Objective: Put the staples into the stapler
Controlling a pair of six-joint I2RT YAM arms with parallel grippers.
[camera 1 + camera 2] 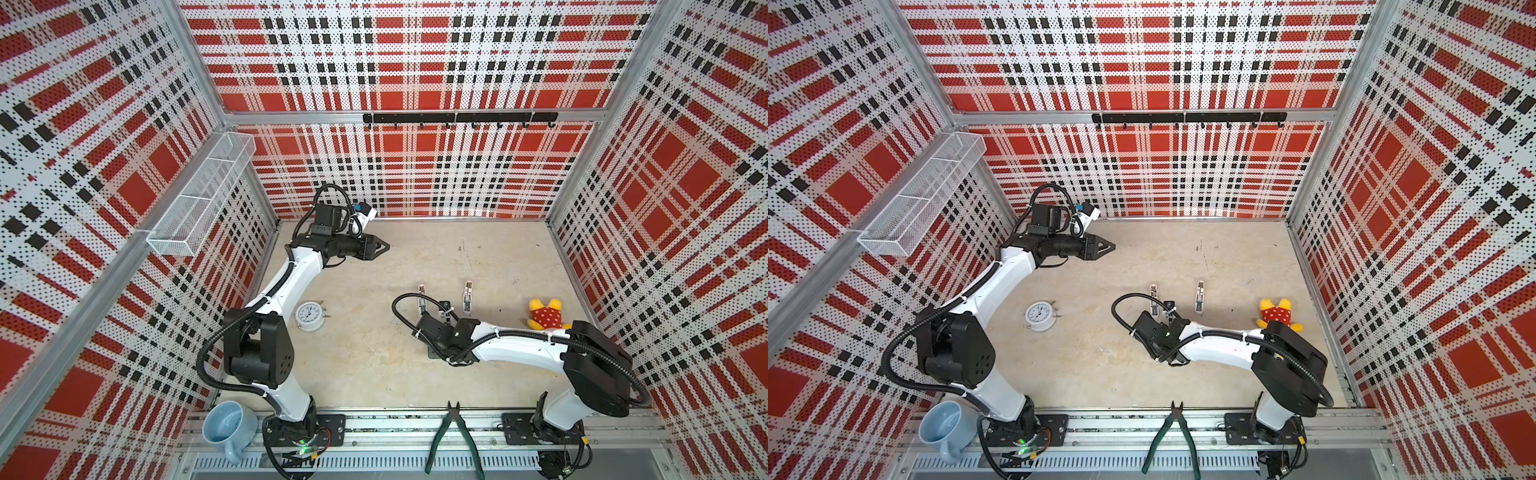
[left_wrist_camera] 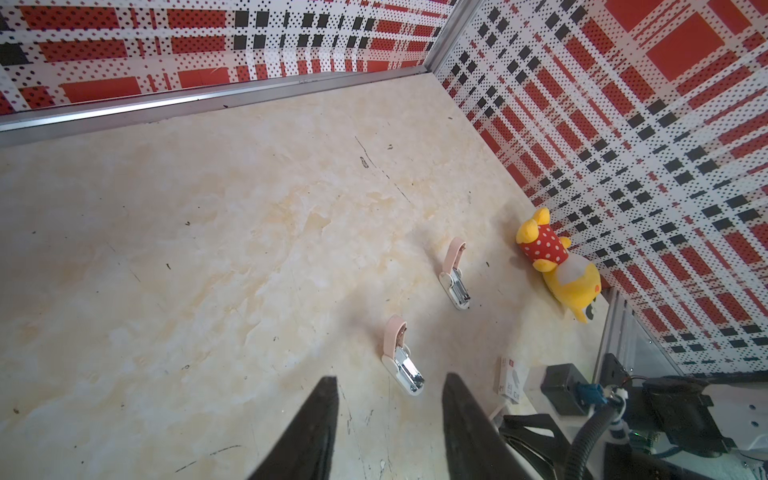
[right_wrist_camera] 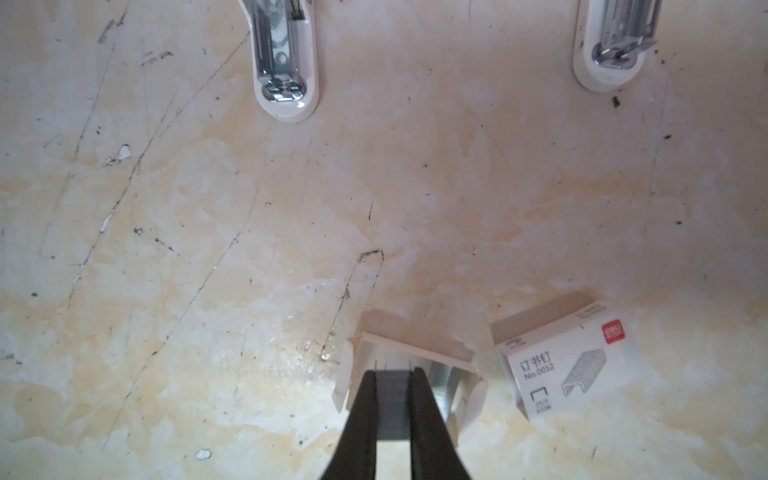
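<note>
On the table [image 1: 374,365], the left gripper [image 1: 382,246] hovers at 11 o'clock, partly spread and empty. The right gripper [image 3: 392,376], near centre, is pinched tight on the staples [image 3: 392,409] in their open tray [image 3: 415,345]. A stapler [image 1: 421,299] lies at its 12 o'clock, and a second stapler [image 1: 468,297] at 1 o'clock.

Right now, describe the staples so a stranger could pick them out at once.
Find the right gripper, low over the beige table near two open staplers. Its shut fingers pinch the staples, a grey metal strip inside an open white tray. Unlike the printed white sleeve beside it, they are bare metal.
</note>
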